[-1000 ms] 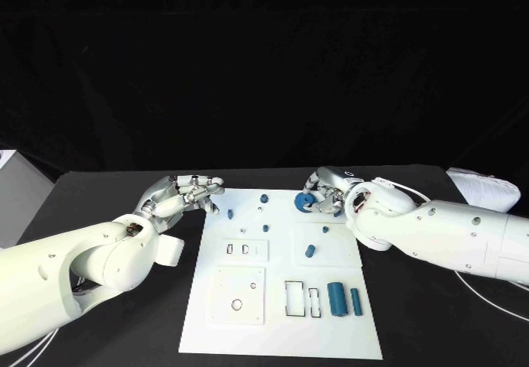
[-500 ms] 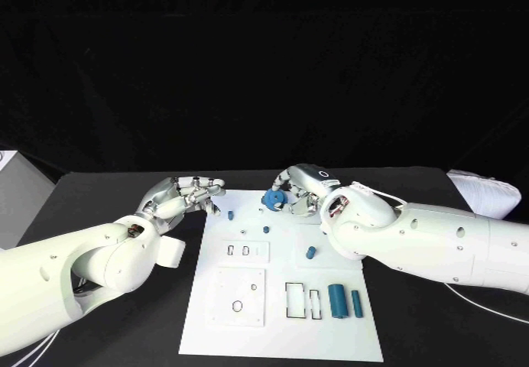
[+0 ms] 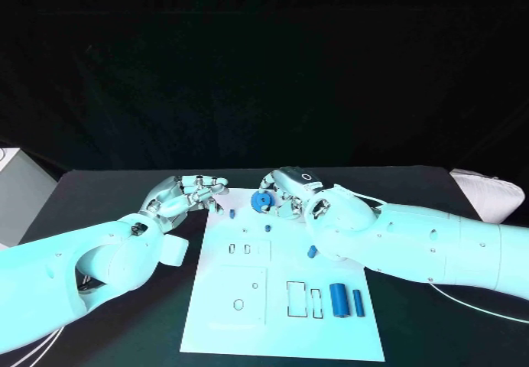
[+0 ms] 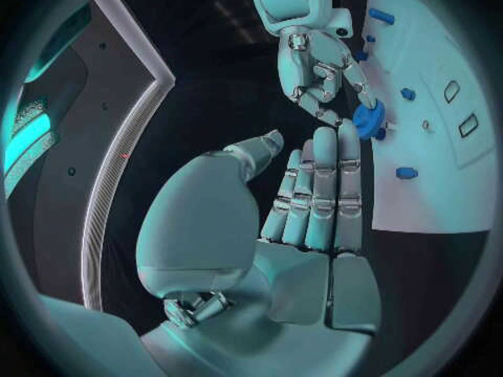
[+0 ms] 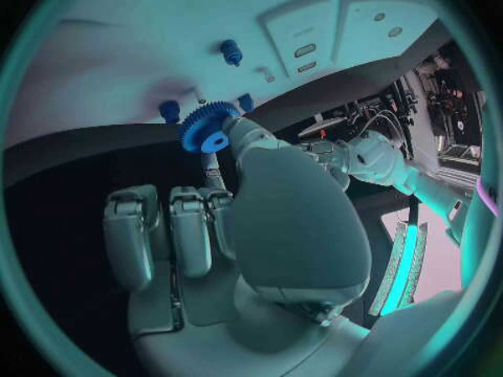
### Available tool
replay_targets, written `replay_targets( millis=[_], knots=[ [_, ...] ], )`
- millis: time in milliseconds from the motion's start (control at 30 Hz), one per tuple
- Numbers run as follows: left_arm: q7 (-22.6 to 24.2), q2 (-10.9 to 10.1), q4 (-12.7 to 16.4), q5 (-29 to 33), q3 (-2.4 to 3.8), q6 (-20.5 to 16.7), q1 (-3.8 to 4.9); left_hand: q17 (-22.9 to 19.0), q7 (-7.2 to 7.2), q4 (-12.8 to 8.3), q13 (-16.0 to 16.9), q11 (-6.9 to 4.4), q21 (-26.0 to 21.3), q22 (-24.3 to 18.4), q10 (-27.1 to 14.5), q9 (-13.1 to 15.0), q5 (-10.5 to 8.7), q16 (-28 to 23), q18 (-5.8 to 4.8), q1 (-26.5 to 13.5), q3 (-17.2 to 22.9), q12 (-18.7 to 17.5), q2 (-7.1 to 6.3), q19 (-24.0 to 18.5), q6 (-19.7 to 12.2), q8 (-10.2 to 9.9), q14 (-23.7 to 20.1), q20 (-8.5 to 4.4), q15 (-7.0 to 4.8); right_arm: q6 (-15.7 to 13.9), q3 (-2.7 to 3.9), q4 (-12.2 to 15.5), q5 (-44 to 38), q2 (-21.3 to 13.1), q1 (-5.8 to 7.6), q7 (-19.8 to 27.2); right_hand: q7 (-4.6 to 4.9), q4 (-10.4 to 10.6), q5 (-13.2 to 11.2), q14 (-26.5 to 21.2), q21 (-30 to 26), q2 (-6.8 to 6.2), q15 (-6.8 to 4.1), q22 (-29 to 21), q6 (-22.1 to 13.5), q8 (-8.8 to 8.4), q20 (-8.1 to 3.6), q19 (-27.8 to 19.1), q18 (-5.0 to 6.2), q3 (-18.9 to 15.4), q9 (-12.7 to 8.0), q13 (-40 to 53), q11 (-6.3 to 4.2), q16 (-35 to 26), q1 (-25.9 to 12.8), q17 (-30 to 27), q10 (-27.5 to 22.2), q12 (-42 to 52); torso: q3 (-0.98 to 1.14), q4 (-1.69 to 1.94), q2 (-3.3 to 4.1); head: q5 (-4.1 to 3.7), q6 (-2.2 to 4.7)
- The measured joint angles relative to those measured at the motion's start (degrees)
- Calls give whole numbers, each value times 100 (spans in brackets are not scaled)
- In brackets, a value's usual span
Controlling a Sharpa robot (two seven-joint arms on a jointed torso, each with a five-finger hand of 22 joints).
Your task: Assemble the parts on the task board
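Blue gear [image 3: 262, 201] pinched at fingertips of right hand [image 3: 289, 193], above far edge of task board [image 3: 331, 336], near 2 small blue pegs [image 3: 241, 215]. Left hand [image 3: 185, 193] beside board's far left corner, fingers nearly straight together, holding nothing. Risk: shallow pinch (only the rim held) could let gear tilt, jam on its peg or drop.

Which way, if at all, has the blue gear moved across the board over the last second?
Yes. The gear, held by the right hand, has moved along the board's far edge towards the left hand.
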Motion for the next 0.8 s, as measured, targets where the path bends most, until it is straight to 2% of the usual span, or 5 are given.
replay_targets(
  millis=[267, 567, 800],
  knots=[
    [-1, 28, -7, 0, 0, 1, 0, 0, 0, 0, 6, 0, 35, 16, 0, 6, 0, 24, 0, 0, 0, 0, 0, -21, 0, 0, 0, -21, 0, 138, -24, -216, -38, 162, -25, -51, 0, 0, -4, 0, 0, -14, 0, 0, 0, 0, 0, 0, 0, 0, 1, 5, 0, 0, 0, 0, 0, 0, 11, -2, 7, 15, -32],
    [-2, 28, -12, 0, 1, 1, 0, 0, 0, 0, 6, 0, 35, 16, 0, 5, 0, 24, 0, 0, 0, 0, 0, -21, 0, 0, 0, -21, 0, 314, -40, -317, -50, 249, -53, -82, -1, 0, -14, 0, 0, -29, 0, -1, 0, -2, 0, 0, 0, 0, 1, 4, 0, 0, -16, -1, 0, 0, 14, -4, 5, 32, -72],
    [-3, 30, -13, 0, 1, 1, 0, 0, 0, 0, 5, 0, 35, 15, 0, 4, 0, 24, -1, 0, 0, 0, 0, -21, 0, 0, 0, -21, 0, 393, -44, -387, -55, 290, -74, -93, -2, 0, -37, 0, 0, -44, 0, -1, -1, -30, 0, 0, 0, 33, 1, 4, 0, 0, -30, -1, 0, 0, 18, -13, -1, 39, -78]
  ],
)
